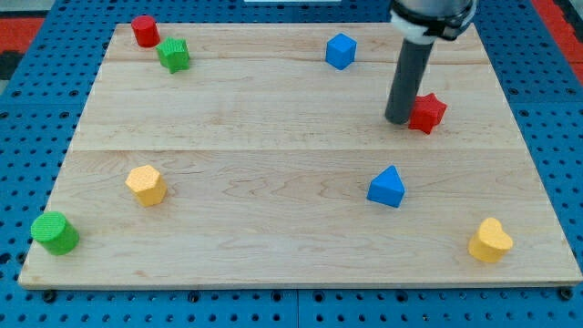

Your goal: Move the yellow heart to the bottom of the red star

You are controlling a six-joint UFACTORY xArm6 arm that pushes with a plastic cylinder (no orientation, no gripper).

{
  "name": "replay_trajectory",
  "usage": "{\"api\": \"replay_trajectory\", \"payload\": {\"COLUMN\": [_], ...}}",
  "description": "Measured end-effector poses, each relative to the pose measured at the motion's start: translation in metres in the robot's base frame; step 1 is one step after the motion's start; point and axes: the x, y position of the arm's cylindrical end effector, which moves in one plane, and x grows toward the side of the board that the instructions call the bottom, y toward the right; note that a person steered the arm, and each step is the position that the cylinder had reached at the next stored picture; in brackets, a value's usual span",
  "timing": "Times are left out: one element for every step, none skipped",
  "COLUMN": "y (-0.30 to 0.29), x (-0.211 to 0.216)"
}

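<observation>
A blue pegboard surrounds the pale wooden board (273, 182) I'm working on. My rod ends in my tip (398, 119), which has nothing to spread or pinch; it rests on the wood just at the view's left of the red star (426, 112), seemingly touching it. The yellow heart (490, 240) sits well apart, near the bottom right corner. I'd circle round to the heart's far right and lower side, then push it up and leftward, stopping below the star, steering clear of the blue triangular block (386, 187).

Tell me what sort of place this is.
Probably a robotics lab bench: a wooden board on blue pegboard, small coloured blocks scattered about, and my tip beside the red star.
</observation>
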Motion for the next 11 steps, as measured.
{"api": "replay_trajectory", "payload": {"y": [0.037, 0.126, 0.170, 0.166, 0.133, 0.098, 0.069, 0.051, 0.030, 0.030, 0.030], "x": [0.037, 0.044, 0.106, 0.158, 0.176, 0.184, 0.188, 0.207, 0.204, 0.185, 0.165]}}
